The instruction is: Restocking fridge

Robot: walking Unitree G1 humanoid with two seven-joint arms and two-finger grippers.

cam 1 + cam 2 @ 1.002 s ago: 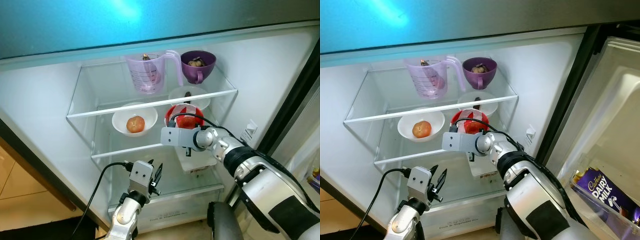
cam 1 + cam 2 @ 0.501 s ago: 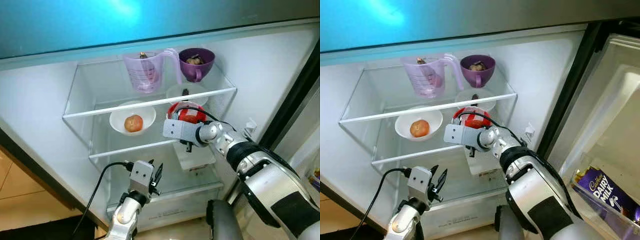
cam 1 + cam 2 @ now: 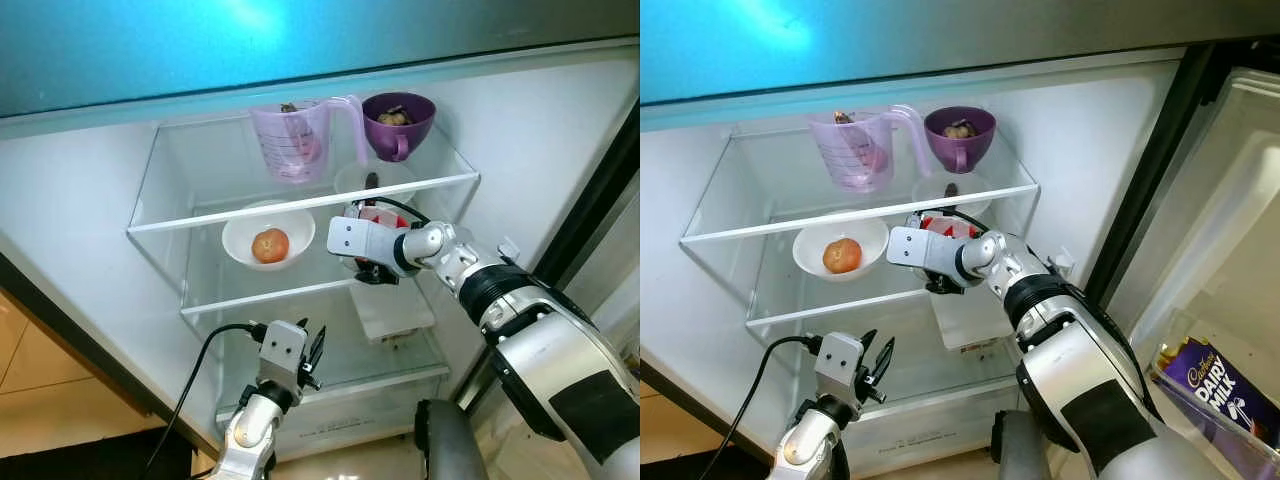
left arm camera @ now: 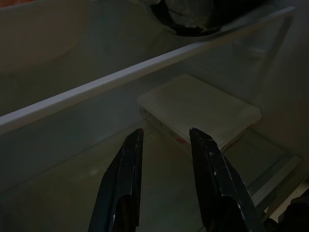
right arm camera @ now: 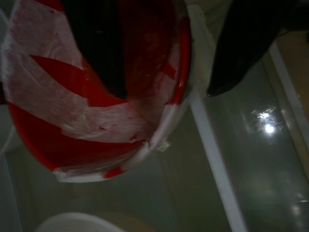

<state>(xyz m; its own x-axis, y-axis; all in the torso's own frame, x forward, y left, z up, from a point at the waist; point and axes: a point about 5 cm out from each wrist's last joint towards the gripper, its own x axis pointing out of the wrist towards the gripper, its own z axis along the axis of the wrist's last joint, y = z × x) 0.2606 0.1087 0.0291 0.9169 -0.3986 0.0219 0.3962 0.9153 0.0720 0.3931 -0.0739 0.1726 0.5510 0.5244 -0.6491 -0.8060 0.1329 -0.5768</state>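
- Fridge stands open, glass shelves inside.
- Right gripper sits at centre, one finger inside the red-and-white bowl and one outside, open astride its rim on the middle shelf.
- White bowl with a fruit lies at its 9 o'clock.
- Left gripper, at 6 o'clock, hangs narrowly parted and holds nothing.

We are looking into an open household fridge: glass shelves carry a measuring jug, a purple cup and a white bowl, while a Dairy Milk bar sits in the door.
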